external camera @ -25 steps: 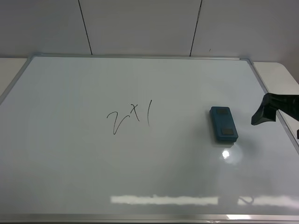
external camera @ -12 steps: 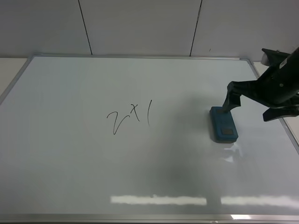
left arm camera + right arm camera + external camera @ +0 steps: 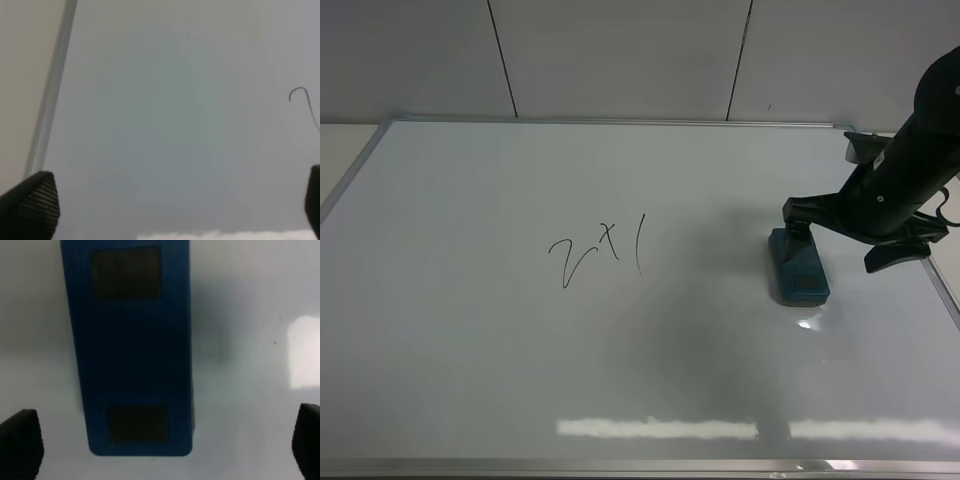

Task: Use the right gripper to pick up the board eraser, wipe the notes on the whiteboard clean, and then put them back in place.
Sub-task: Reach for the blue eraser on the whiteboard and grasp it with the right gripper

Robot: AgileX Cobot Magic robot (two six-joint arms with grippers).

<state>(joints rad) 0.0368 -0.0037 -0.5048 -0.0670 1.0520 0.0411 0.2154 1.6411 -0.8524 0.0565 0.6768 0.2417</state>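
The right pincer (image 3: 162, 444) hangs just above the eraser (image 3: 132, 350) with its fingers spread wide, one on each side of the block and neither touching it. In the wrist view the block sits between the fingers but off centre, much nearer one finger than the other. The fingertips are level with the end of the block that carries one dark patch, not with its middle.

The step in hand is the pick-up, and the wiping has not begun. To do it well, I judge the arm should shift sideways until the block is midway between the fingers. It should then slide along the block's length so the fingers meet the long sides near the middle. It can then go down until the tips almost reach the board and close squarely. A grip at one end or off centre could let the block swing or skid on the glossy surface.

The eraser lies flat near the right edge of the whiteboard (image 3: 470, 350). The notes (image 3: 600, 252) sit well apart from it, toward the middle, unwiped. The left pincer (image 3: 172, 202) is also spread apart, holding nothing, over bare board.
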